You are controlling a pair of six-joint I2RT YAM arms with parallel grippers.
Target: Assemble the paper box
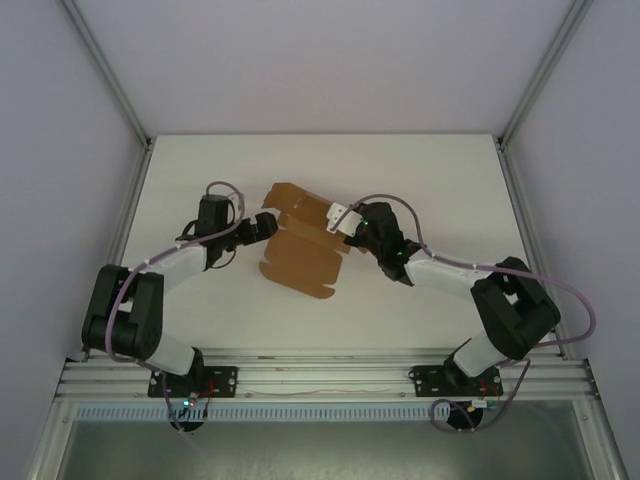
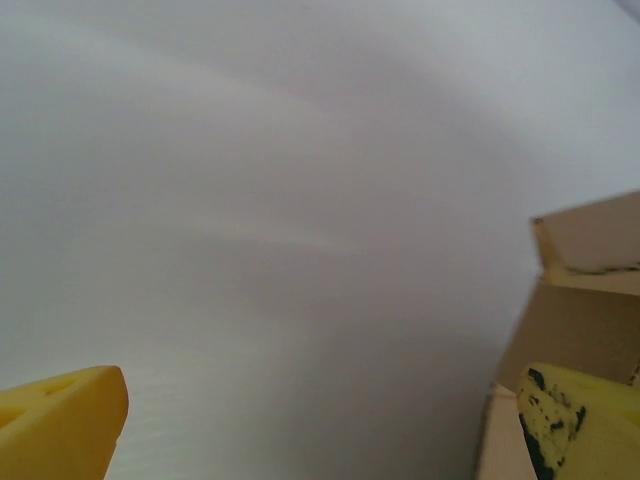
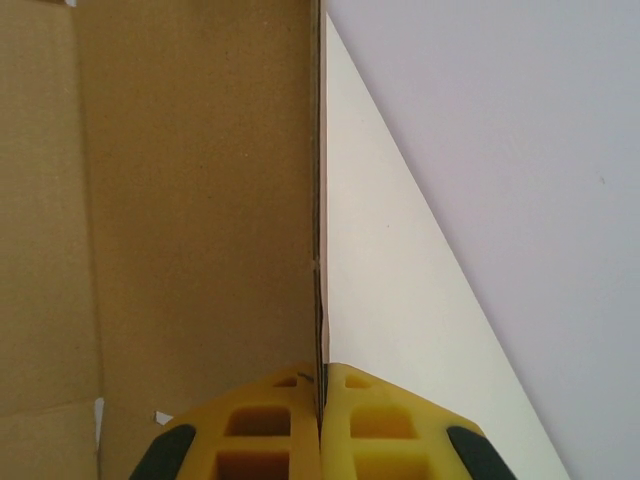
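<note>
Pinched shut, the right end effector (image 3: 322, 400) holds 1 panel edge of the paper box (image 1: 300, 250), a partly folded sheet lying mid-surface (image 1: 200, 170). The left end effector (image 1: 262, 228) gapes wide beside the sheet's left edge. Folding looks early; next, the left likely needs to brace a flap.

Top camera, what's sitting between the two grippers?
The paper box, a brown cardboard sheet, lies between the left gripper and the right gripper, in the top view.
</note>
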